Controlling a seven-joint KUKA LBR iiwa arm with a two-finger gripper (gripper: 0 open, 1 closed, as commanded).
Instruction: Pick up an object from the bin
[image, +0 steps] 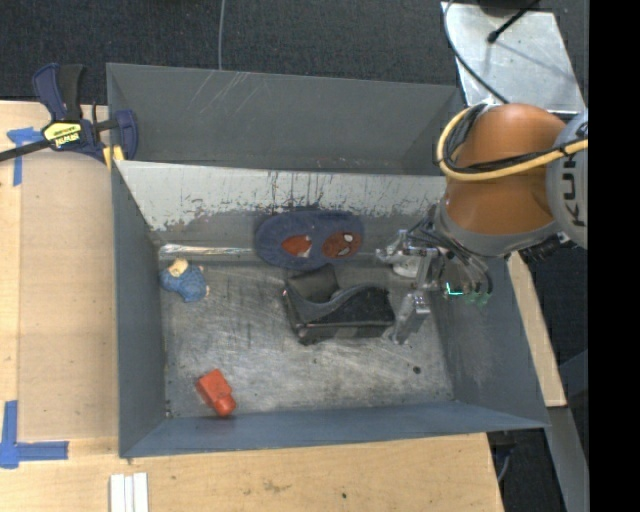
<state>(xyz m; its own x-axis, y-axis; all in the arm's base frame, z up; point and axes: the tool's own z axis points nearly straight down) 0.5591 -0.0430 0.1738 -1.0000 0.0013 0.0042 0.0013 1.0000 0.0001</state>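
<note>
Scuffed grey bin floor under a wide-spread gripper just beside a black object

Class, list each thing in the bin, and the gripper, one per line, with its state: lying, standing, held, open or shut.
gripper: open, at the black object's right end.
black object: lying on the floor, mid-bin.
blue oval piece: lying flat by the back wall.
clear tube: lying on its side.
small blue toy: lying loose, left.
orange block: lying loose, front left.
</note>
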